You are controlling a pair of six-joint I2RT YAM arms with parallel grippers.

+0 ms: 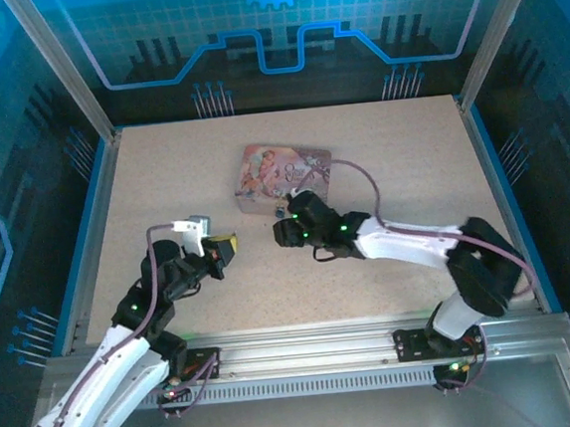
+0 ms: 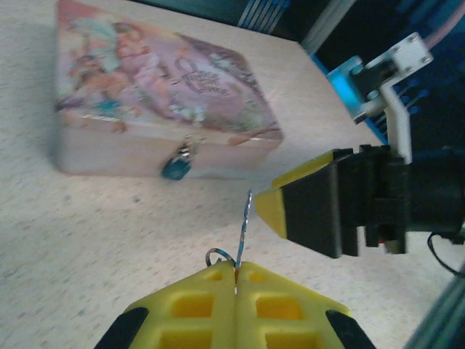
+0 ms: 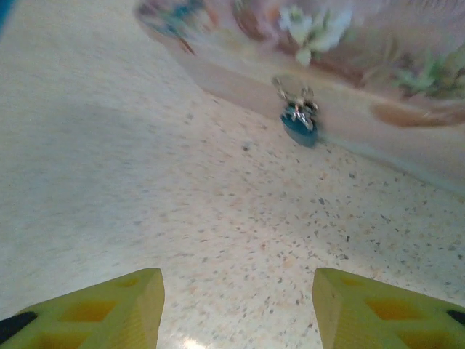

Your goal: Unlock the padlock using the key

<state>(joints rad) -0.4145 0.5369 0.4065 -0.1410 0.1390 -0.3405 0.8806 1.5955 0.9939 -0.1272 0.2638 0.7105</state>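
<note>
**Tightly pinched key faces padlock on shut tin**

Closed on the speckled surface (image 1: 163,184), the pink tin (image 2: 160,94) keeps its contents hidden under its lid. The padlock (image 2: 176,167) hangs from the clasp on the tin's front wall, its blurred detail hard to read. The left gripper (image 2: 236,270), fingertips pressed together, clamps the key (image 2: 243,225), which stands thin and edge-on, well apart from the padlock. The key's teeth cannot be made out. The right gripper (image 3: 238,291) is spread wide and holds nothing, facing the padlock near the tin.
</note>
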